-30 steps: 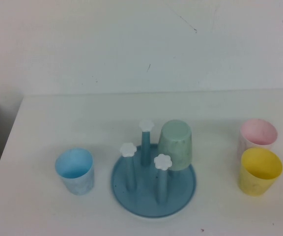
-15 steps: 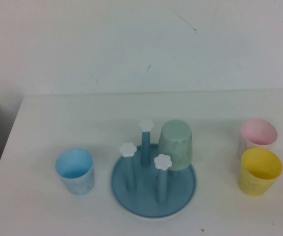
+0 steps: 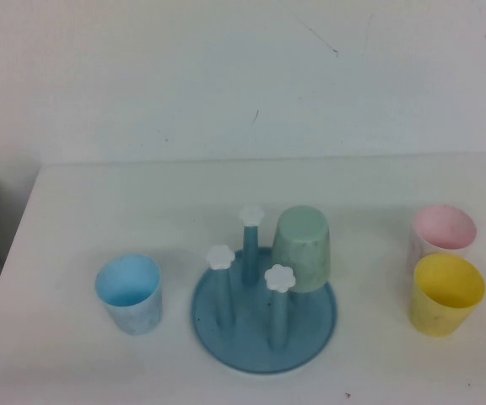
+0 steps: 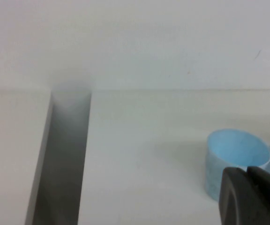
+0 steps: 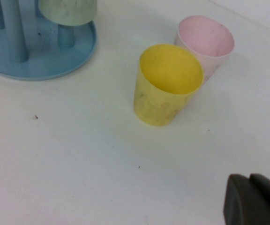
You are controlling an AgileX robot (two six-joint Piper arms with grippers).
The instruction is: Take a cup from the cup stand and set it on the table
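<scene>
The light blue, faintly speckled plastic tumbler (image 3: 128,293) stands upright, mouth up, on the large plain white tabletop (image 3: 83,211), just left of the round blue plastic cup stand (image 3: 263,314) and apart from its rim. On that stand a pale green plastic cup (image 3: 303,249) sits upside down over a rear-right peg; three white flower-capped pegs stand bare. Well to the stand's right, a yellow plastic cup (image 3: 445,294) stands upright with a pink plastic cup (image 3: 443,229) just behind it. The left gripper (image 4: 252,197) shows dark by the blue tumbler, fingers pressed together, holding nothing. The right gripper (image 5: 254,201) hangs high above the table, well away from the yellow cup, fingers likewise together, empty.
</scene>
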